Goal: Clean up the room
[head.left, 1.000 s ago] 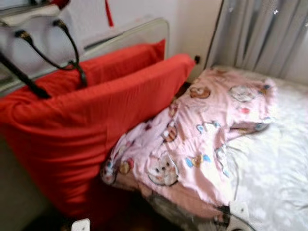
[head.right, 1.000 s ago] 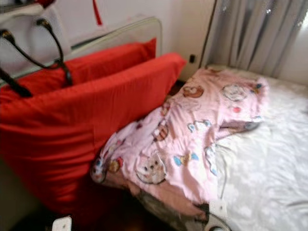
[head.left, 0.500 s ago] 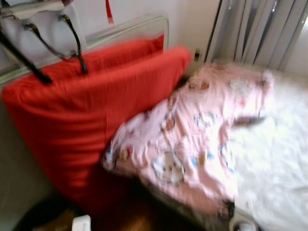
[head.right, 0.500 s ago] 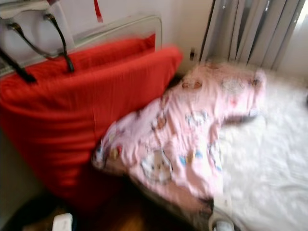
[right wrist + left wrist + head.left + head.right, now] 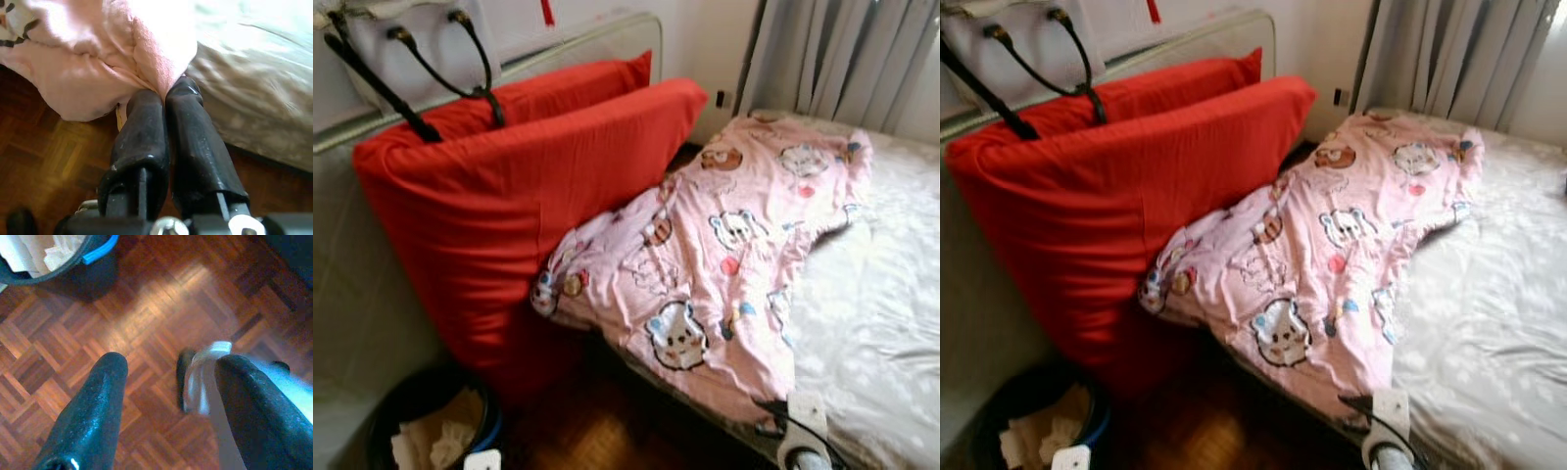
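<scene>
Floorside black bin (image 5: pixel 431 416) holds crumpled paper (image 5: pixel 435 441).

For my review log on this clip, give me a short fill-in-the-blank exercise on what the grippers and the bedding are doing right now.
1. The right gripper has its fingers shut on the edge of the pink ____.
2. The left gripper hangs with its fingers ____ above the parquet floor.
3. The cushion leaning beside the bed is ____ in colour.
4. The dark bin on the floor holds crumpled ____.

Missing words: blanket; open; red; paper
</scene>
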